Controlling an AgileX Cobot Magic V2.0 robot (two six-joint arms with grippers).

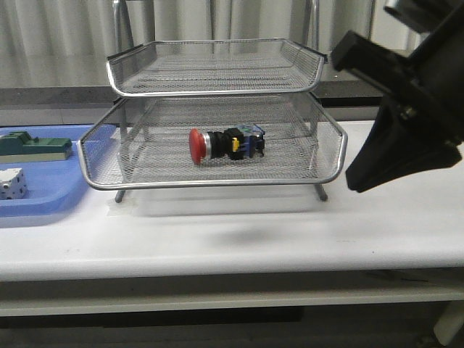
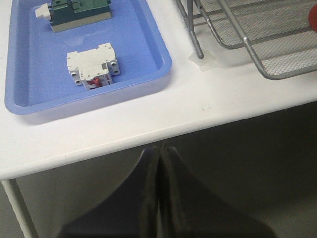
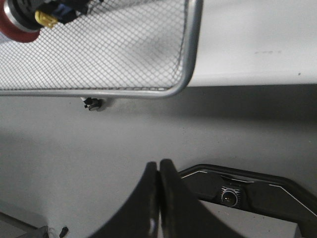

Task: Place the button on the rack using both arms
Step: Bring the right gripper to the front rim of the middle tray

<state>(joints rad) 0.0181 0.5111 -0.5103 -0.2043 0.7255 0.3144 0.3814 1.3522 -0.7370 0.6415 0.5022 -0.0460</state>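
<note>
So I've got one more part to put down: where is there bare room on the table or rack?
The top tier of the rack looks bare. The white table is open in front of the rack and to its right. The lower tier holds the button, with free mesh either side. The blue tray is crowded at its far end by the green block and white breaker.

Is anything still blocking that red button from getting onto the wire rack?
No. The button already lies on its side in the rack, on the lower of the two tiers in view. Nothing visible stands between them.
</note>
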